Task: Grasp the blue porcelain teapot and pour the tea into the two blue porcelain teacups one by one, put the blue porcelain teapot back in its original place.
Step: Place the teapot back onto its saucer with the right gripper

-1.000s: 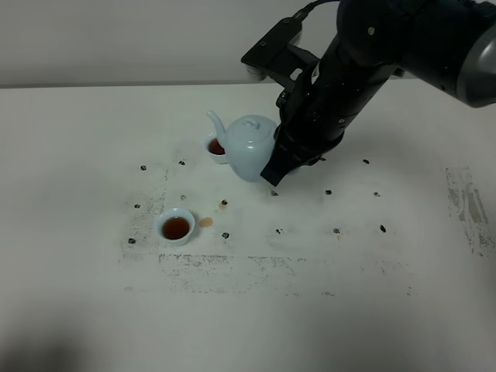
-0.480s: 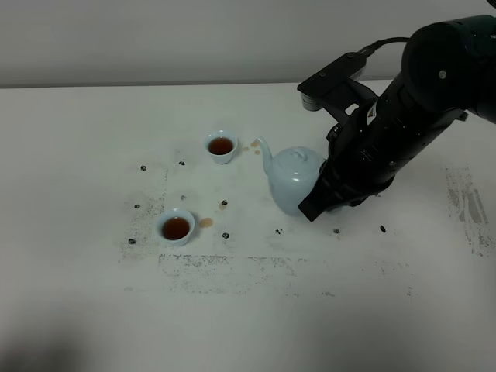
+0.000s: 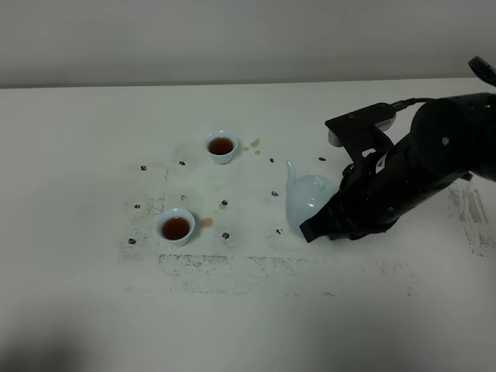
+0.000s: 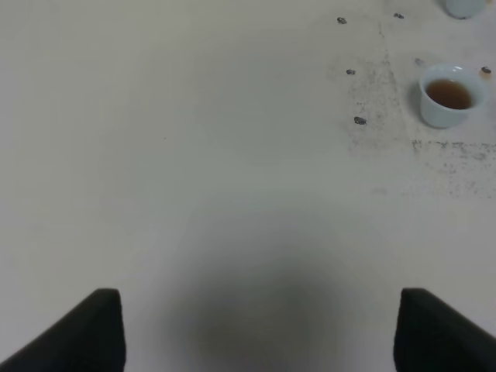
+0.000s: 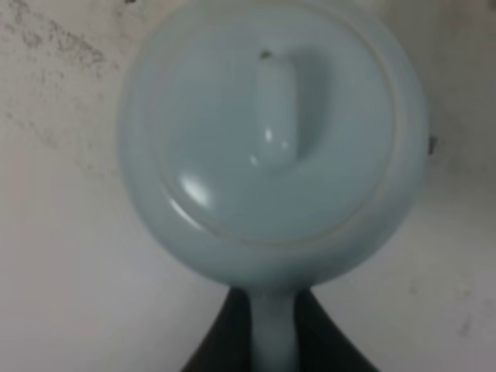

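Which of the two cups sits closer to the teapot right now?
The far cup, the one with tea drips beside it; it sits nearer the teapot than the front cup, which stands further left.

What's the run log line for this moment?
phase: returning teapot | right gripper: shut on blue porcelain teapot handle | both teacups: filled | left gripper: open, idle

A scuffed white table (image 3: 93,310) carries two tea-filled blue porcelain teacups (image 3: 176,227) (image 3: 222,146), the blue porcelain teapot (image 3: 308,203), scattered small dark specks (image 3: 225,235) and brownish tea drips (image 3: 205,222) near the cups.
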Controlling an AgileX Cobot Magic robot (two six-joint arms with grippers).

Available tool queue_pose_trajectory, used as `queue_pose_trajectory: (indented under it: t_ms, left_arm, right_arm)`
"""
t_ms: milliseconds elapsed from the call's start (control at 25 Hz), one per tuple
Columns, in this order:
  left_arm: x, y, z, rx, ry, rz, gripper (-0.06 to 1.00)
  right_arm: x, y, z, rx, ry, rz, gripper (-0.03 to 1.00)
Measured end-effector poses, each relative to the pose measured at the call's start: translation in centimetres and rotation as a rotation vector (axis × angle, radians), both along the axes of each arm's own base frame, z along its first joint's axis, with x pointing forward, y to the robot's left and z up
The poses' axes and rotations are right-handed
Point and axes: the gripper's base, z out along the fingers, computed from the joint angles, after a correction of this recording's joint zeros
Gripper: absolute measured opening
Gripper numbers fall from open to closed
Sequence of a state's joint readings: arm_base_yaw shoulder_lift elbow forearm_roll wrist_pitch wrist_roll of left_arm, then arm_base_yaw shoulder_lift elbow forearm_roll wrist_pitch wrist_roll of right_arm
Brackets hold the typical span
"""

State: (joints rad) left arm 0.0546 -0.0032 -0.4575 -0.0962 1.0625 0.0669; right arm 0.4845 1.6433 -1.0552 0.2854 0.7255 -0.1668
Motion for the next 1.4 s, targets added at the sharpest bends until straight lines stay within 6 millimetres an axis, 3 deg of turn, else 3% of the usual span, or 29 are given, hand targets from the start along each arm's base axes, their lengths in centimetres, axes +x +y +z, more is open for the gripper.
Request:
queue_pose_trajectory:
  t_ms: [280, 600, 1160, 1400]
  left_arm:
    - [0.0, 0.0, 0.0, 0.001, 0.000, -0.001, 0.68]
    - [0.0, 0.0, 0.0, 0.001, 0.000, -0.001, 0.68]
    - [0.0, 0.0, 0.0, 0.001, 0.000, -0.001, 0.68]
    - [0.0, 0.0, 0.0, 0.001, 0.000, -0.001, 0.68]
  right_arm:
    - [-0.3, -1.1, -3.1, 0.066, -0.071, -0.177, 0.04]
    - [-0.1, -2.8, -4.4, 0.095, -0.120, -0.327, 0.04]
    - [-0.5, -3.3, -4.8, -0.043, -0.134, -0.134, 0.04]
    - [0.0, -2.5, -4.0, -0.116, -0.187, -0.018, 0.04]
